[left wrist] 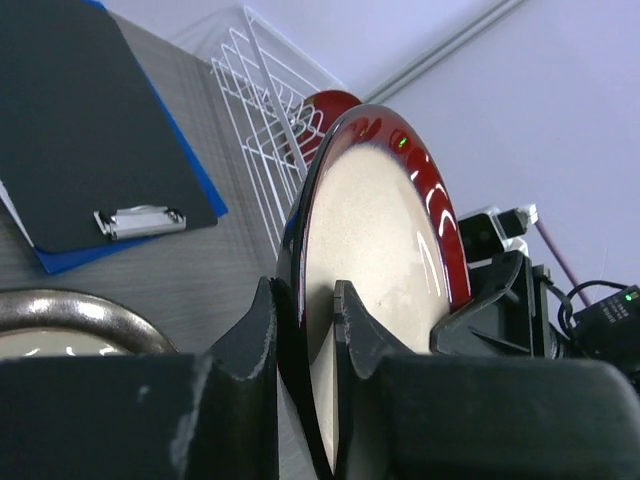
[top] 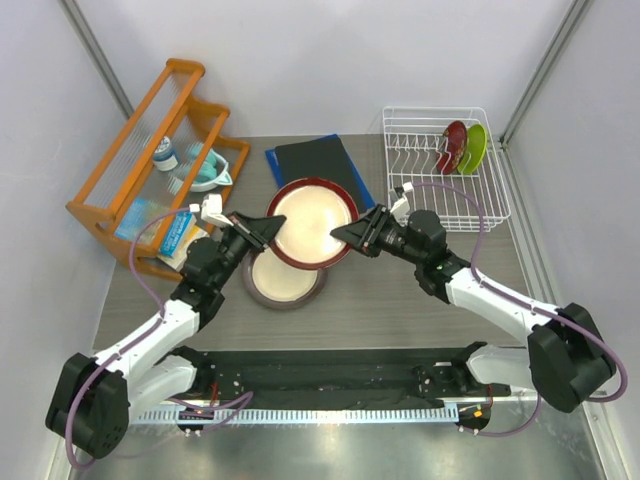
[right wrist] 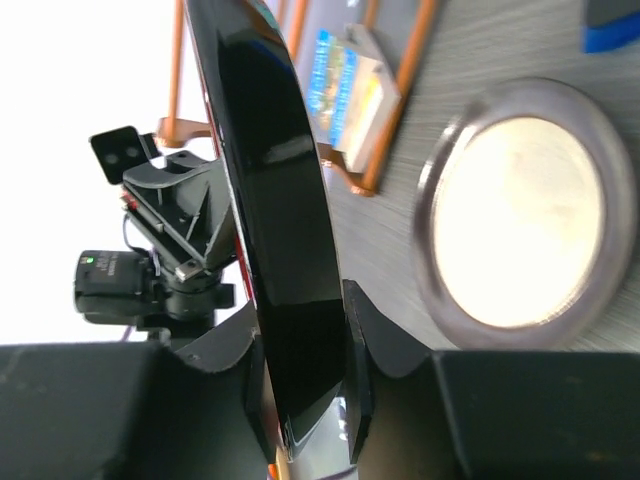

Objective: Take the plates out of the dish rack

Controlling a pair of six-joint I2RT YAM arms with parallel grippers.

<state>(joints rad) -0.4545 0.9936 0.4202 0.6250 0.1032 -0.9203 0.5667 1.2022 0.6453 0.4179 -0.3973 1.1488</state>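
The red-rimmed plate (top: 312,222) is held tilted above the table between both grippers. My left gripper (top: 268,228) is shut on its left rim, the fingers on either side of the rim in the left wrist view (left wrist: 303,290), cream face (left wrist: 380,230) showing. My right gripper (top: 345,237) is shut on the right rim, and the right wrist view (right wrist: 300,320) shows the plate's black underside (right wrist: 275,180). The brown-grey-rimmed plate (top: 285,285) lies flat on the table below, also in the right wrist view (right wrist: 520,210). The white dish rack (top: 445,190) stands at the back right.
A dark red bowl (top: 455,147) and a lime-green bowl (top: 474,147) stand in the rack. An orange wooden shelf rack (top: 150,150) with small items stands at the back left. A black clipboard on a blue sheet (top: 315,160) lies at the back middle.
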